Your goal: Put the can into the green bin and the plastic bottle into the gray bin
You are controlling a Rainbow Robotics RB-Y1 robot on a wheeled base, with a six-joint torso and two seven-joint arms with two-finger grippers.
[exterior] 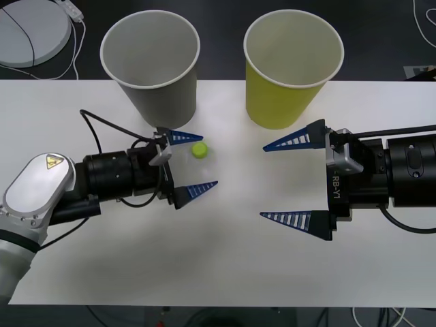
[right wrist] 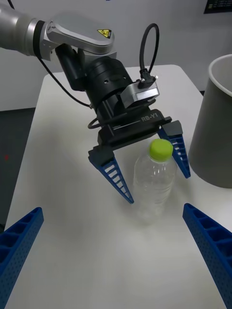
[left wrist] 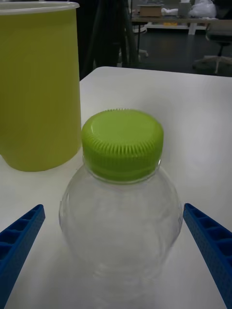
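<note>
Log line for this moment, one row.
left gripper: open, straddling upright plastic bottle | right gripper: open, idle | gray bin, green bin: upright

White worktop (exterior: 225, 272) standing over a dark floor (exterior: 381, 34). Round gray disc (exterior: 30, 30) with white cable (exterior: 78, 41) lying on floor beyond it. Desk (left wrist: 164, 20) and office chair (left wrist: 220, 38) sitting in dim room behind.

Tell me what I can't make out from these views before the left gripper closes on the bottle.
- Plastic bottle body: front view shows just the cap.
- Bottle base: cut off by the left wrist view's edge.
- Green bin bottom: hidden by its walls, so contents are unknown.
- Gray bin bottom: the same.
</note>
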